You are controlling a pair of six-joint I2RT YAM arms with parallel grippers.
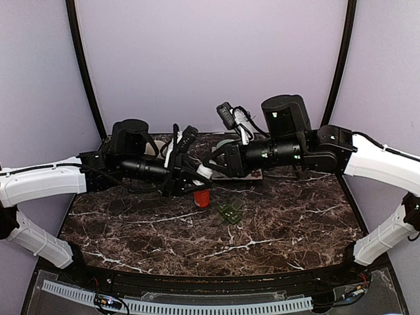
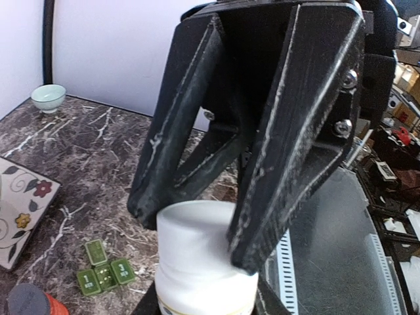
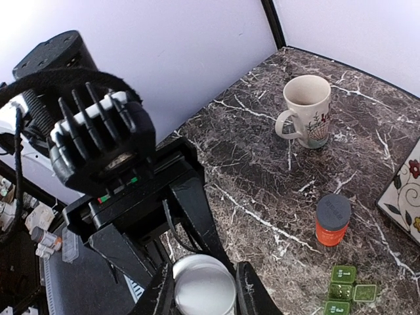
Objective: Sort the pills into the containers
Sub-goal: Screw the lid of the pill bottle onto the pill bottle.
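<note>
A white pill bottle (image 1: 205, 172) hangs above the table between both arms. My left gripper (image 2: 200, 236) is shut on its white lower part (image 2: 197, 243). My right gripper (image 3: 205, 292) is shut on the other end, whose round white face (image 3: 203, 289) shows between its fingers. The containers (image 1: 230, 210) are a small dark green strip with some lids open. It lies on the marble below and to the right of the bottle, and shows in both wrist views (image 2: 104, 272) (image 3: 344, 292). No pills are in view.
An orange bottle with a dark cap (image 1: 202, 197) (image 3: 333, 220) stands beside the green strip. A flowered tile (image 2: 20, 210) (image 3: 407, 190) lies near it. A beige mug (image 3: 307, 110) and a pale green bowl (image 2: 48, 97) stand near the back wall.
</note>
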